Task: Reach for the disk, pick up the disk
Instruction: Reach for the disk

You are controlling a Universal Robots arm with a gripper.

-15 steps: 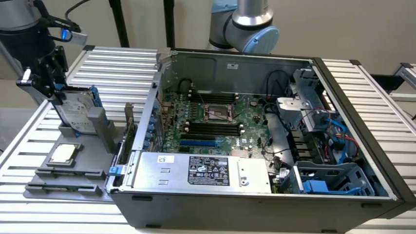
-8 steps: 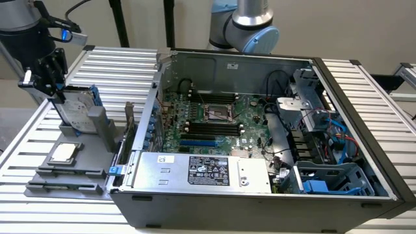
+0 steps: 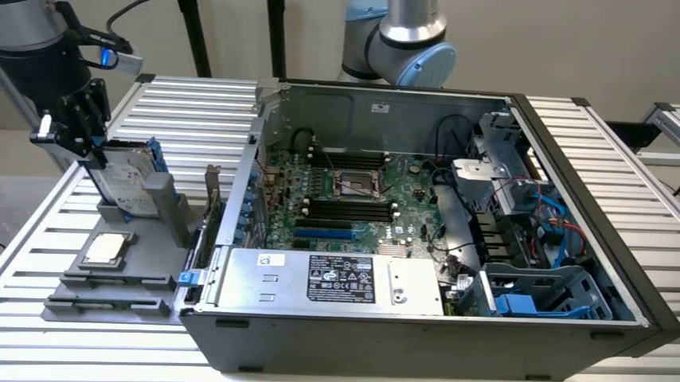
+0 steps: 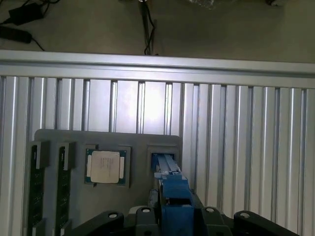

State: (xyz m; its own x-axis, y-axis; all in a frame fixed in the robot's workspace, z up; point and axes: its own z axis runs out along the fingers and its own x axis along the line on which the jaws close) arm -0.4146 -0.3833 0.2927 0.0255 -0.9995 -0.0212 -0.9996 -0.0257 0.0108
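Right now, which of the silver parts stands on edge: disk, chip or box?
The disk, blue-framed, upright in the tray at the gripper. The chip lies flat on the tray; the box lies flat in the case.

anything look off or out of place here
Nothing spilled or broken. The disk stands on edge in the grey tray, leaning slightly rather than upright, with the gripper at its top edge. The computer case lies open, seemingly on purpose.

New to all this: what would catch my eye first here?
The open computer case dominates the exterior view's middle and right, its circuit board bare. At that view's left, the tool sits at the top of the disk, which stands on edge in a grey tray beside a chip.
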